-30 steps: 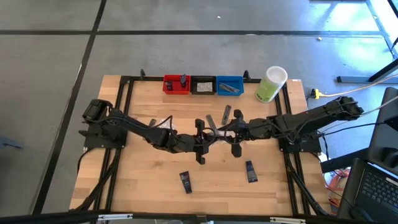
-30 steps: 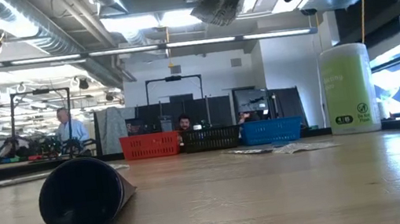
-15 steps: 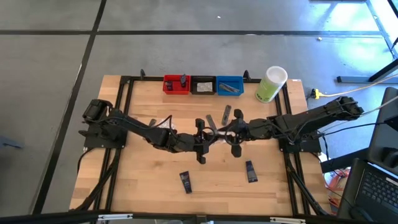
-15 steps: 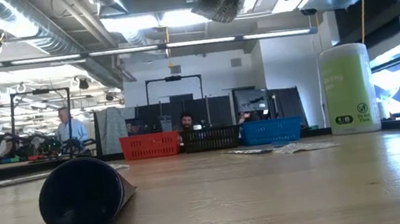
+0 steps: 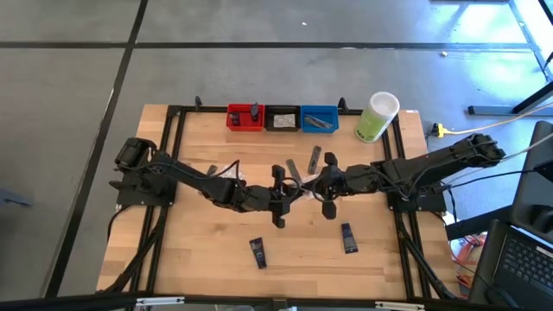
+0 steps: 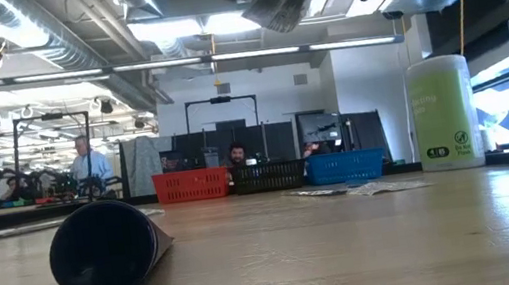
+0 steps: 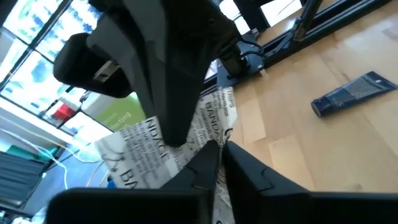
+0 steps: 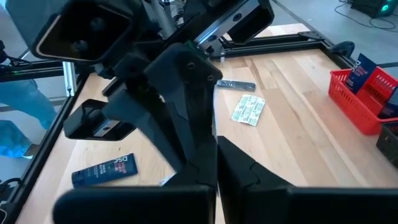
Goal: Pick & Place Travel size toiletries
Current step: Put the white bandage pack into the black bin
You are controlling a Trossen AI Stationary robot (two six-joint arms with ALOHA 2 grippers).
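Observation:
Above the table's middle, my left gripper (image 5: 289, 192) and my right gripper (image 5: 316, 185) meet tip to tip, both shut on one clear crinkly packet (image 7: 146, 146) with black print, held in the air. In the low view the packet (image 6: 276, 13) shows high above the table. Two navy tubes (image 5: 257, 252) (image 5: 348, 238) lie flat near the front edge. Grey sachets (image 5: 314, 159) (image 5: 212, 171) lie flat farther back. My left gripper pinches one edge of the packet (image 7: 205, 140) between its two fingers, which come level from the table's left. The packet is lifted clear of the table. My right gripper pinches the opposite side of the packet (image 7: 138, 138) between its fingers (image 7: 168, 93), coming level from the table's right. In its own wrist view its fingers hide the place of contact.
Red (image 5: 244, 117), black (image 5: 282, 118) and blue (image 5: 320, 118) bins stand along the far edge, the red and blue holding items. A pale-green container with a white lid (image 5: 376, 117) stands at the far right. A printed packet (image 8: 248, 110) lies toward the table's left.
My right gripper has shut on the packet that my left gripper holds up. Both arms have stayed in place above the table's middle. The packet has tipped a little between them.

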